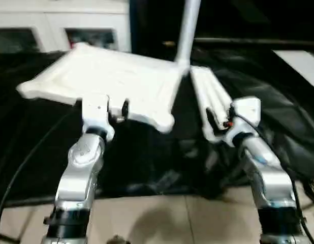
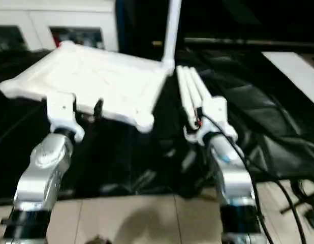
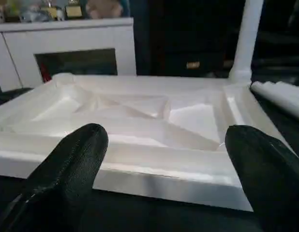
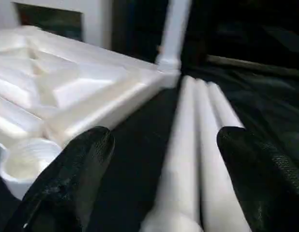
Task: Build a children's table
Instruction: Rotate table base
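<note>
The white table top (image 1: 111, 84) lies upside down on a black sheet, ribbed underside up. One white leg (image 1: 186, 30) stands upright in its far right corner socket. Three loose white legs (image 1: 208, 99) lie side by side just right of the top. My left gripper (image 3: 164, 164) is open, its black fingers (image 3: 67, 174) straddling the near edge of the top without touching it. Over the near ends of the loose legs (image 4: 198, 159), my right gripper (image 4: 159, 169) hangs open. An empty round socket (image 4: 21, 162) shows at the top's near right corner.
The black sheet (image 1: 147, 162) covers the work surface, with pale floor tiles (image 1: 162, 218) in front. White cabinets (image 1: 55, 25) stand behind on the left. A white board (image 2: 299, 71) lies at the far right. Black cables (image 2: 294, 198) trail beside my right arm.
</note>
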